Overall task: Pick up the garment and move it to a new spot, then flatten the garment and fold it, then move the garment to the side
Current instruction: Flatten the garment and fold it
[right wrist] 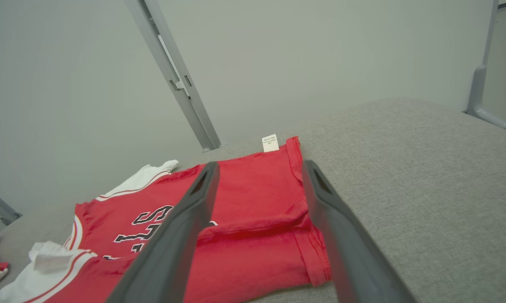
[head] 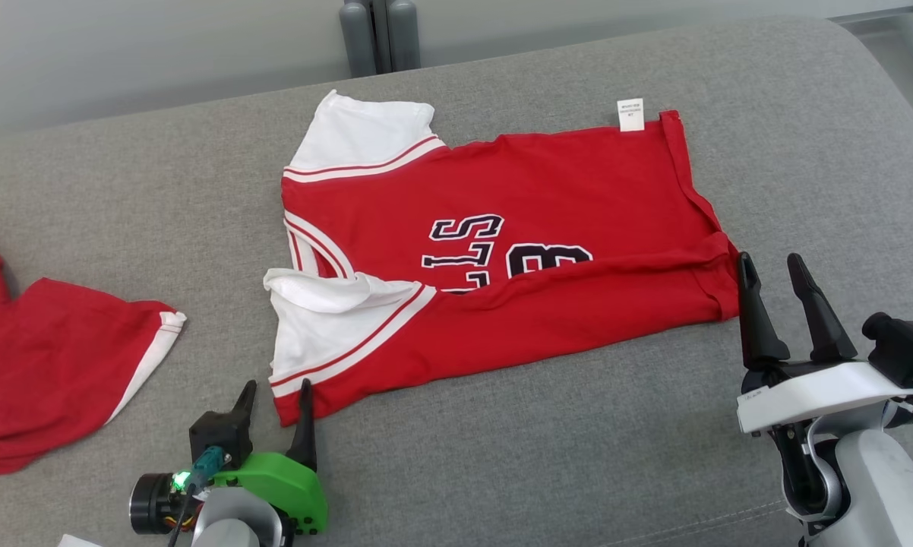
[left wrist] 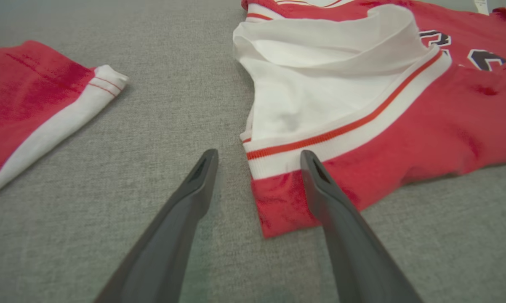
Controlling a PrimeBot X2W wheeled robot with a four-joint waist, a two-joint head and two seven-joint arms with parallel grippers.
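Head view, from my left: a second red piece with a white stripe (head: 54,365) lies on the grey padded surface (head: 502,456), well apart from the garment. Next comes my left gripper (head: 277,386), low over the surface with its two dark fingers spread wide and a corner of the garment between them. In the left wrist view one finger stands over bare grey fabric. The other finger lies across the near red corner below the white sleeve band, and I can't tell whether it presses on the cloth or only hangs just above it.

The garment (head: 540,228), a red jersey with white sleeves and black-and-white lettering, lies sideways across the middle of the surface, collar end toward my left and hem toward my right. Its near long edge is turned up over the body, so the lower part of the lettering is covered. The near sleeve is rumpled and the far sleeve lies flat. A small white label (head: 630,114) sticks out at the far hem corner.

At my right, the right gripper (head: 769,260) is just beside the near hem corner, fingers parted and empty. In the right wrist view the hem shows between them.
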